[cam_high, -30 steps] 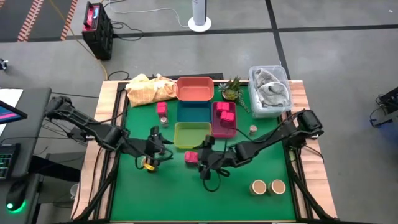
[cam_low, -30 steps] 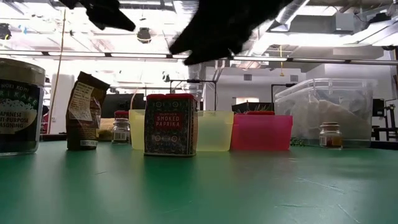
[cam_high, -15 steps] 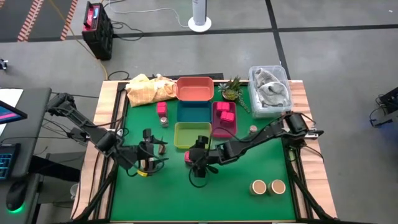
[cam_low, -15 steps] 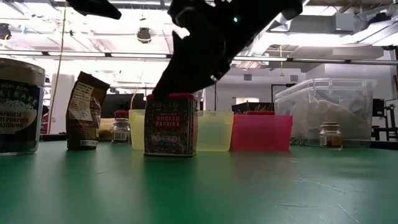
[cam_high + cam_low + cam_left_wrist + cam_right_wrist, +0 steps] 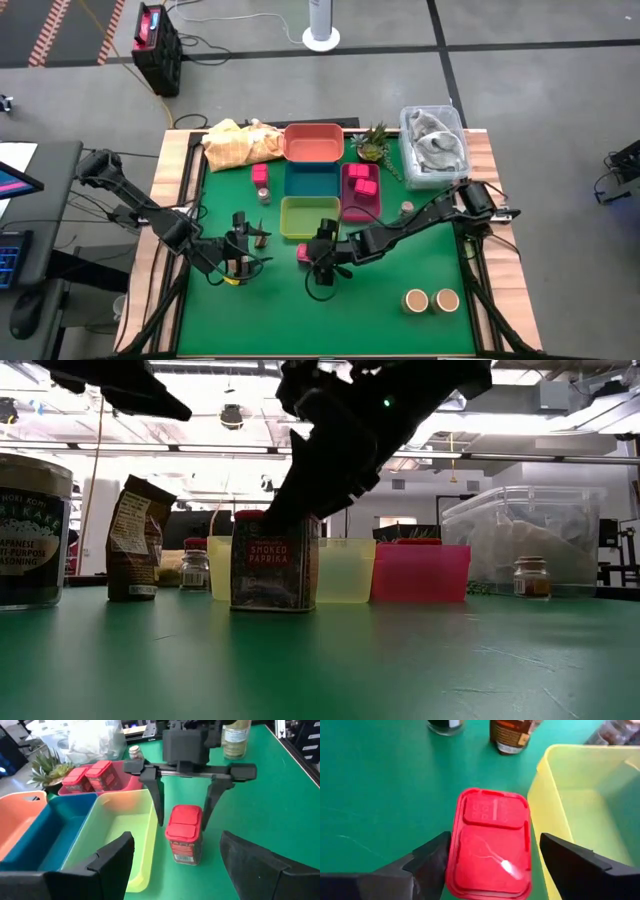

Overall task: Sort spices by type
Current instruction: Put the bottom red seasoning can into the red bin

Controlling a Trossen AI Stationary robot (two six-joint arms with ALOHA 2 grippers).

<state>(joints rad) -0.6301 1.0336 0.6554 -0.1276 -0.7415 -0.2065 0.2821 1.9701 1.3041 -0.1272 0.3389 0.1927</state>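
The right pincer (image 5: 318, 252) hangs low over the smoked paprika tin (image 5: 274, 573), its fingers spread apart with one on each side of the red lid; whether they touch the tin cannot be told. The tin stands upright on the green surface (image 5: 380, 300), just beside the yellow tray (image 5: 309, 216) on the side toward the near edge. In the low view the dark arm covers the tin's top, so only its label shows. From above, the arm hides most of the tin, leaving a sliver of pink.

The left pincer (image 5: 240, 250) waits near the left of the surface's middle, facing the tin, fingers apart and holding nothing.

Two more red tins (image 5: 91, 776) lie in the pink tray (image 5: 347, 205). A brown spice bag (image 5: 135, 540) and a small jar (image 5: 195, 568) stand farther back, and a large jar (image 5: 32, 530) is cut off at the low view's edge. Two tan-topped jars (image 5: 431, 300) sit toward the near right corner.
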